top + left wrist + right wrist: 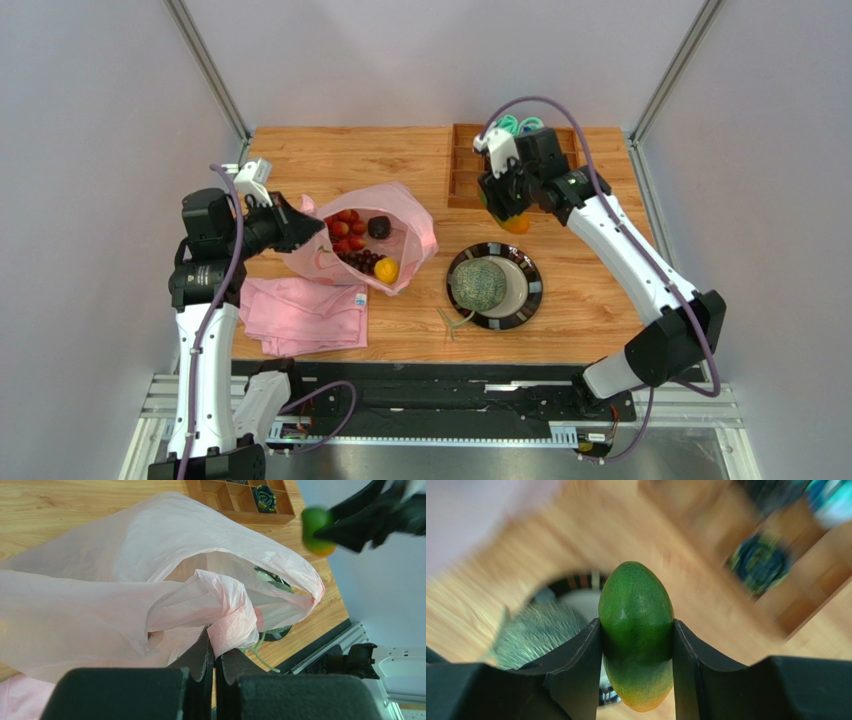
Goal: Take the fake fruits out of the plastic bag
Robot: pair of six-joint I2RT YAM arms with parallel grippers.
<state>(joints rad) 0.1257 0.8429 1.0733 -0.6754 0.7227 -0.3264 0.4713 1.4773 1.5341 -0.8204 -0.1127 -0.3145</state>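
Item 1, nearest: left gripper (214, 662), fingers pressed together on a fold of the plastic bag (150, 555) at its rim, propping the mouth open. We judge the film thin, limp and slippery, so it is best taken bunched at the rim.

Item 2, inside the bag, left of the table's centre: one lemon (386, 270), one bunch of grapes (360, 260), one dark round piece (379, 227), and red berries (345, 225) (about six; overlap defeats a firm count). We judge all of them hollow plastic: light, stiff, smooth. Pinch each across its widest part.

Item 3, beyond: one melon (477, 284) on one black-rimmed plate (530, 300), outside the bag.

Item 4, farthest: right gripper (636, 625), clamped across the middle of one green fruit (636, 595), held above the table beside the wooden tray (462, 170).
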